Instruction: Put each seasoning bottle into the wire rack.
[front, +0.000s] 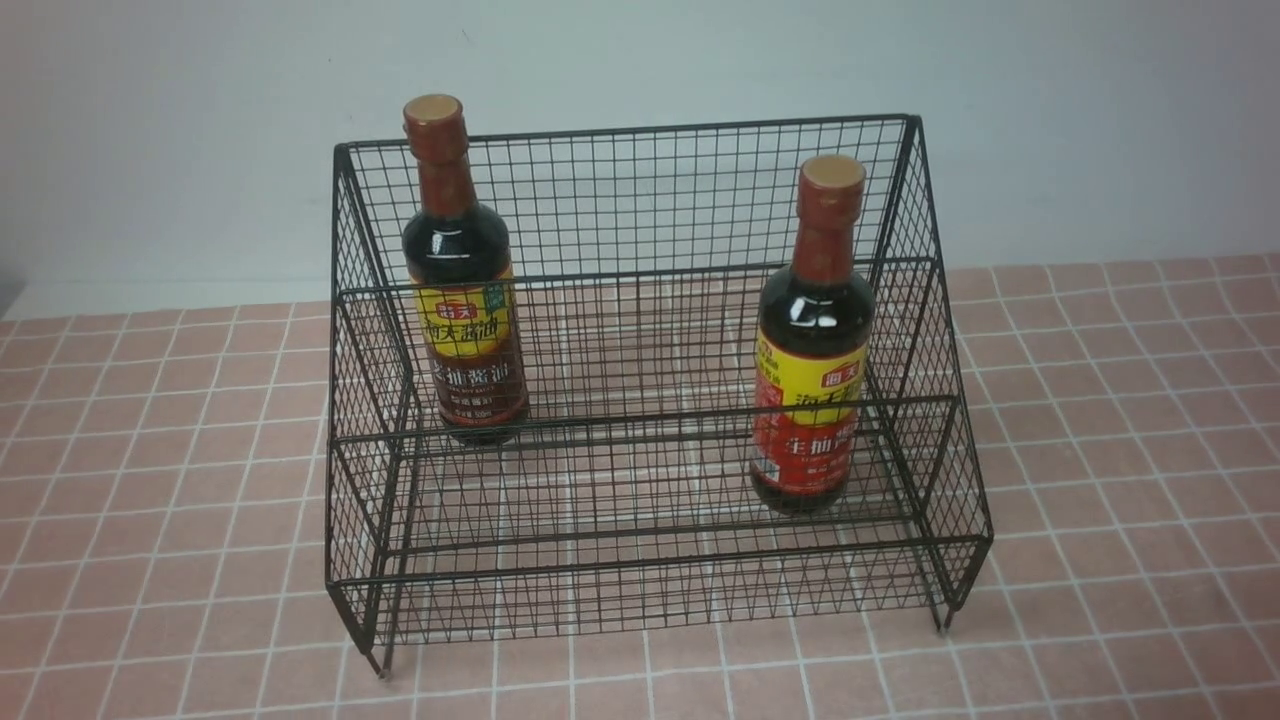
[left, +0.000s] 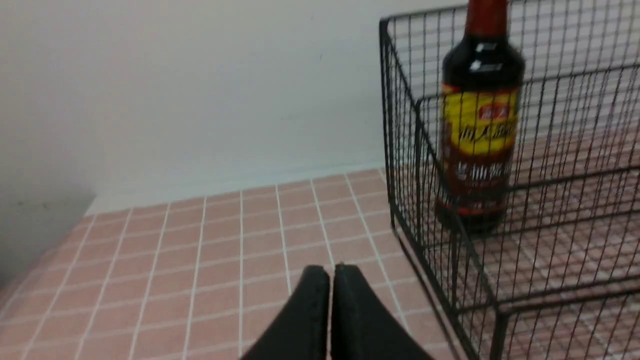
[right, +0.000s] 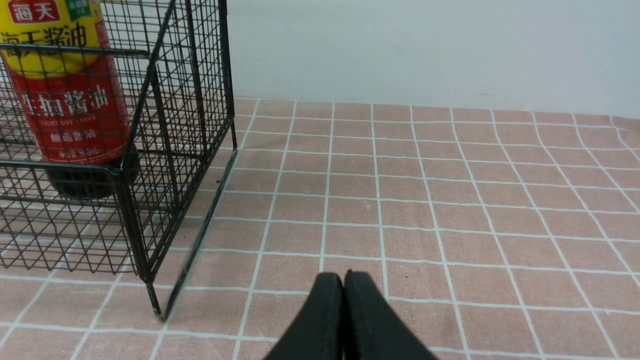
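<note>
The black wire rack (front: 640, 300) stands mid-table. The brown-label soy-sauce bottle (front: 462, 290) stands upright on its upper tier at the left; it also shows in the left wrist view (left: 477, 135). The red-label bottle (front: 812, 360) stands upright on the lower tier at the right; it also shows in the right wrist view (right: 70, 95). My left gripper (left: 330, 272) is shut and empty, above the tiles beside the rack's left side (left: 430, 210). My right gripper (right: 343, 280) is shut and empty, above the tiles beside the rack's right side (right: 170, 150). Neither gripper shows in the front view.
The table is covered in pink tiles with white grout (front: 1120, 480). A pale wall (front: 640, 60) runs behind the rack. A grey ledge (left: 30, 230) borders the table at its far left corner.
</note>
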